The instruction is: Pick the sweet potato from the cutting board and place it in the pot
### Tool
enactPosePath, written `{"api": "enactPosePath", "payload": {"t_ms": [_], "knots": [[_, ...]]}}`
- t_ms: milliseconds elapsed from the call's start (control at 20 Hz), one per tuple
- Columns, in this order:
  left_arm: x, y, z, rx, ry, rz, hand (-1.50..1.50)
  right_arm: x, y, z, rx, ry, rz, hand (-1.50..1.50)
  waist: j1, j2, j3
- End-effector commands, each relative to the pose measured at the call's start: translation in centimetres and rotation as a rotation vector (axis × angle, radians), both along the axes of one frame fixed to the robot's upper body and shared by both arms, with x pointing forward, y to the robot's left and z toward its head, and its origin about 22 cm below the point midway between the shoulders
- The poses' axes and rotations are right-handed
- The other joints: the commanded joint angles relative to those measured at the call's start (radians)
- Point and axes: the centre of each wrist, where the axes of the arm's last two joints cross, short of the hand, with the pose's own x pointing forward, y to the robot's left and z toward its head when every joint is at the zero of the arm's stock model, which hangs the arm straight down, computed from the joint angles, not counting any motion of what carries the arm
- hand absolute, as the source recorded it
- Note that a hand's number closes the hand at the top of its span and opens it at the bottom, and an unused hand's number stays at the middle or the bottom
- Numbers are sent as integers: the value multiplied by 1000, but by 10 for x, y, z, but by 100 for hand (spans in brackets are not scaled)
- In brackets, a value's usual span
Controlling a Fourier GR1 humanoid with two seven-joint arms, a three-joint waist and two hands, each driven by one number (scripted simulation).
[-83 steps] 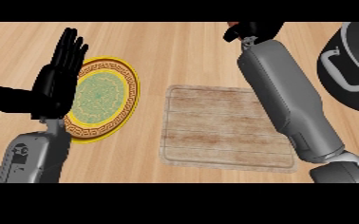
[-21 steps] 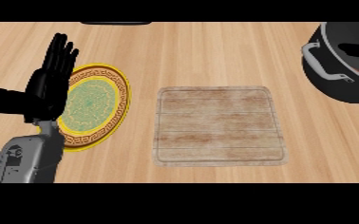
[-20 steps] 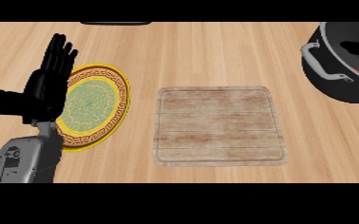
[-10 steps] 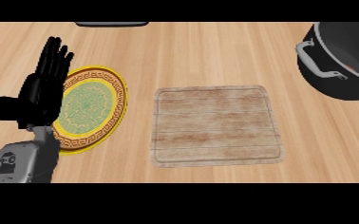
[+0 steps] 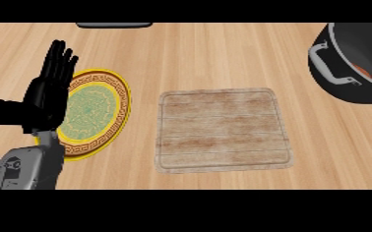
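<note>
Reading head view: your left hand (image 5: 49, 96) rests open at 9 o'clock, fingers straight, holding nothing, parked clear of the cutting board (image 5: 225, 130). The sweet potato (image 5: 361, 70) looks like the orange sliver inside the pot (image 5: 341, 91) at 2 o'clock, so likely placed. Right hand unseen.

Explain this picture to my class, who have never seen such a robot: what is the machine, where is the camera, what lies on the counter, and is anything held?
The camera sits in a humanoid robot's head and looks steeply down at a wooden counter. At the left edge you see its grey forearm and black left hand, open with fingers up, resting and holding nothing. The right hand is out of view. Beside the left hand lies a yellow patterned plate. In the middle is a bare wooden cutting board. At the right edge stands a dark pot with a grey handle. An orange patch shows inside it, perhaps the sweet potato, though too little shows to be sure.
</note>
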Motion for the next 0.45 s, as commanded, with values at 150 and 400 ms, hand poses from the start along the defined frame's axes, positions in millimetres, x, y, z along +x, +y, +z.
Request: {"api": "enactPosePath", "payload": {"t_ms": [150,400], "knots": [[-1,-12,12,6,-11,-13,0,-82,-22,-4,-17,-33,-16,-150,3,1,1],[4,-1,21,-8,4,-27,0,-116,-29,14,-28,-13,-40,-150,5,1,0]]}}
